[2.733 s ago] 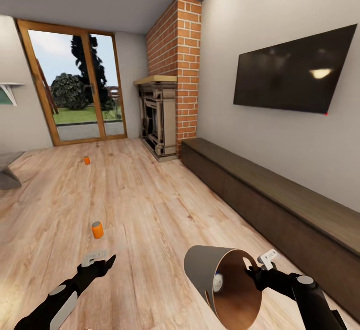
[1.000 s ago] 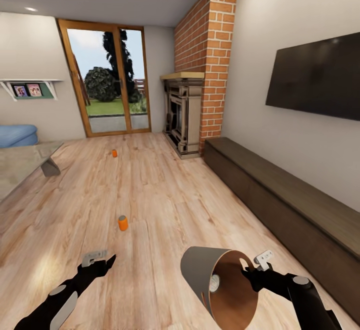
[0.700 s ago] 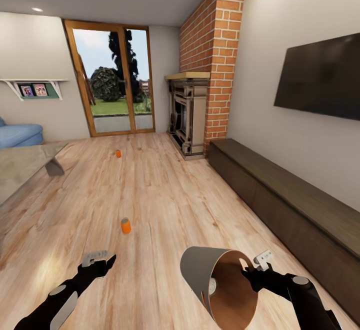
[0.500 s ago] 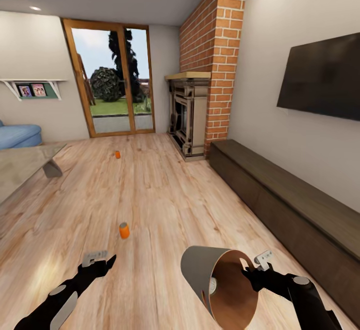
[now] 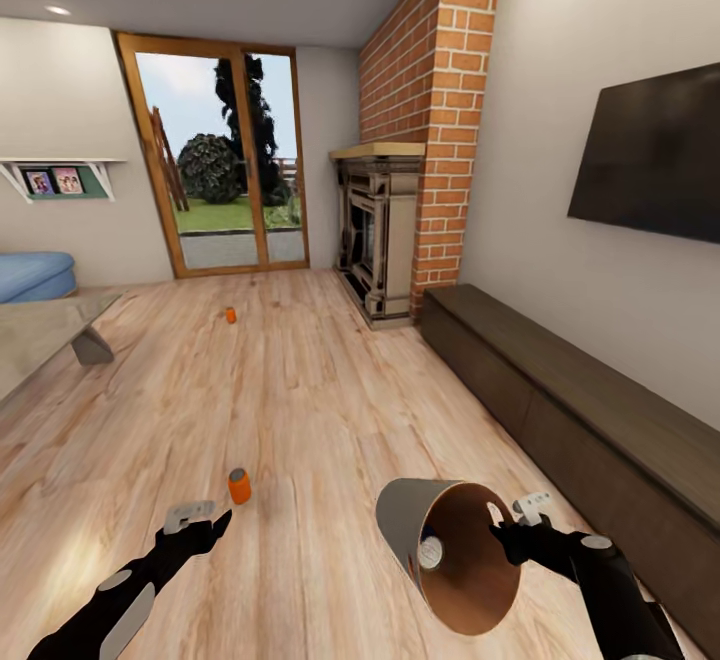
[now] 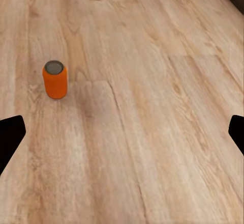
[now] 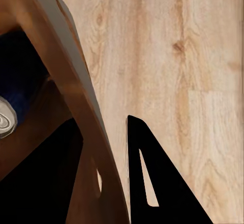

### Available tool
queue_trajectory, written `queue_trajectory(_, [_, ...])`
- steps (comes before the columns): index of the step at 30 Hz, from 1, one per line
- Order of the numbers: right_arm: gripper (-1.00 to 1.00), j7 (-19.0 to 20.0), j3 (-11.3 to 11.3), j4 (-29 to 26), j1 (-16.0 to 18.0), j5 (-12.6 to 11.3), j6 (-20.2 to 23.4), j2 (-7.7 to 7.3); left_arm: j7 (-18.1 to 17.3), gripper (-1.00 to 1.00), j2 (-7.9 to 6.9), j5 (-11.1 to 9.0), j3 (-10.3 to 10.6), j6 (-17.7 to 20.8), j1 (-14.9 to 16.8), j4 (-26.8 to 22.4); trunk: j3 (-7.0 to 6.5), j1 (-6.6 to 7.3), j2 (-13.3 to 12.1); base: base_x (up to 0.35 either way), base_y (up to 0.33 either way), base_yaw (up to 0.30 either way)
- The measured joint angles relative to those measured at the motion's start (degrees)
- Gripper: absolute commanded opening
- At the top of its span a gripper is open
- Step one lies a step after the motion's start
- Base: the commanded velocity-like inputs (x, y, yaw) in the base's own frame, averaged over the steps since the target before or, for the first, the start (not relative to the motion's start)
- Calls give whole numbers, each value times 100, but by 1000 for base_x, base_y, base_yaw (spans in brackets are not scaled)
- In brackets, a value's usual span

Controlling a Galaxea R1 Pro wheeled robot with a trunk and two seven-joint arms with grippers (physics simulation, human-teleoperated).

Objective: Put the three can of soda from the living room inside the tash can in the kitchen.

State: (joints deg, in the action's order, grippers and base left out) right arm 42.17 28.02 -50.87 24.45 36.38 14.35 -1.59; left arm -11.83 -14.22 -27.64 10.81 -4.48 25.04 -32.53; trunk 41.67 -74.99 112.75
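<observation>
A: Taking the brick fireplace (image 5: 385, 230) as the landmark, where do the cans stand?

B: One small orange soda can with a silver-grey top (image 5: 239, 486) stands upright on the wood-plank floor (image 5: 330, 410), well out from the fireplace and just beside the left gripper (image 5: 197, 516). A second orange can (image 5: 230, 315) stands far nearer the fireplace, to the left of it, out in front of the wood-framed glass doors (image 5: 220, 165).

A: And the left gripper's state?

B: The left wrist view shows what the head view cannot: its two dark fingertips (image 6: 10, 137) sit at opposite edges of the picture, spread wide with bare floor between them, and the near can (image 6: 55, 79) stands ahead of them, untouched.

A: The right gripper?

B: The right gripper (image 5: 522, 530) holds the pale grey round bin with the brown wood-toned inside (image 5: 450, 552) by its rim, tipped on its side with the mouth facing the camera, well out from the fireplace beside the long dark wooden bench (image 5: 570, 410). The right wrist view shows the clamp close up: one dark finger (image 7: 152, 183) outside the bin wall (image 7: 76, 96), the other inside.

A: Anything within?

B: A can with a silver-grey end (image 5: 431, 552) lies inside; in the right wrist view its dark band and silver top (image 7: 7, 117) show.
</observation>
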Motion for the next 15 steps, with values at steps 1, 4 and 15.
queue_trajectory(1, [-100, -2, -8, -2, 60, -54, 97, 4, -1, 100, 0, 2, 1, -1, 1, 1, 0, 0, 0, 235, 0, 0])
queue_trajectory(4, [-100, -24, -24, -3, 259, -66, 313, 34, -2, 100, -1, 1, 1, -1, 0, 1, -1, 0, 0, 223, 0, 0])
queue_trajectory(15, [-100, -32, -118, 2, 450, 8, 461, 261, -4, 100, -1, -3, 0, 0, 0, -1, 0, 0, 0, 217, 0, 9])
